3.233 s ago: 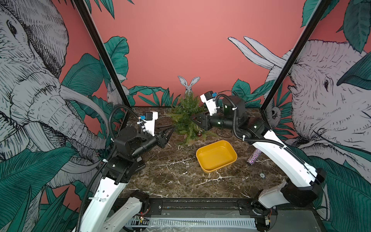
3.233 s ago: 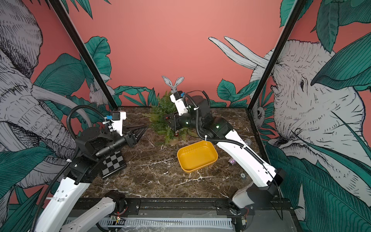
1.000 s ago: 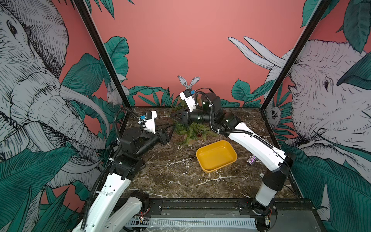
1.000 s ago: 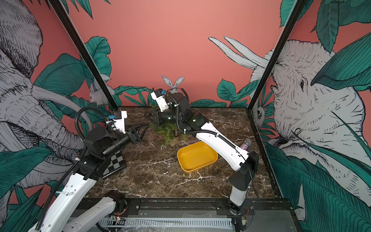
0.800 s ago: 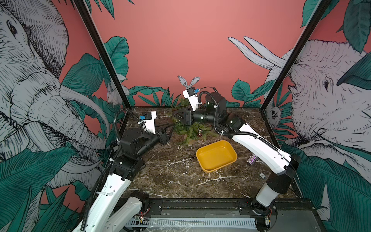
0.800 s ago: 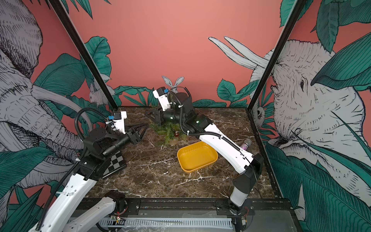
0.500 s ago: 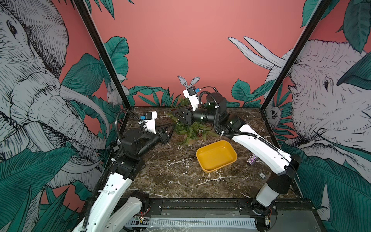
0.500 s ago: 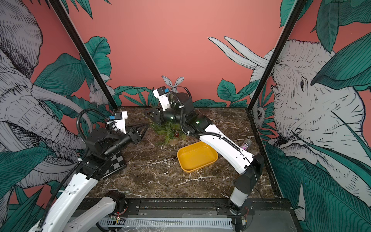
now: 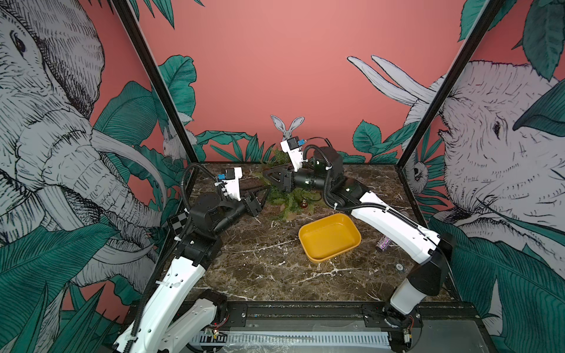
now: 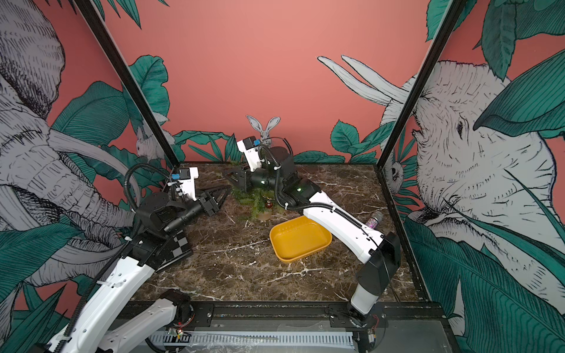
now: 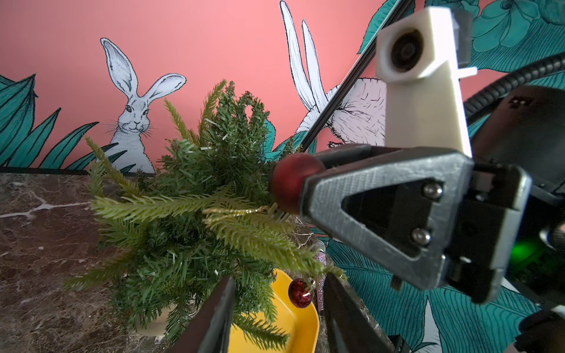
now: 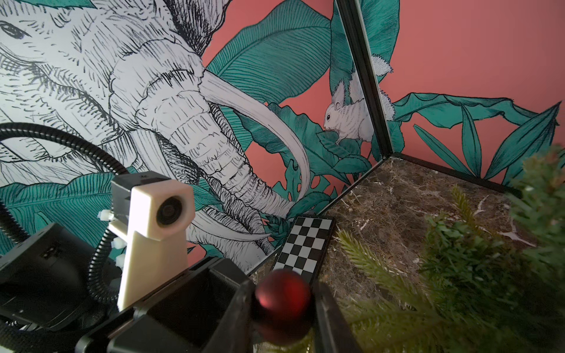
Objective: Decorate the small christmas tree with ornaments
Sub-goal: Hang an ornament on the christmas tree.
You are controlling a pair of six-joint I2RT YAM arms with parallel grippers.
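Dark-red ball (image 12: pixel 282 301) is clamped in the right gripper (image 9: pixel 266 175) against the tree (image 11: pixel 189 183) by the table's (image 9: pixel 260 275) back edge, string seemingly along a branch; left gripper (image 9: pixel 264 192), jaws apart, hovers just beside.

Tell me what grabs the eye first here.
A dark-red ball sits clamped in the right gripper, right at the branches of the small christmas tree near the back wall. A second red ball hangs low on the tree, just behind the yellow tray, and the left gripper stands open facing the tree.
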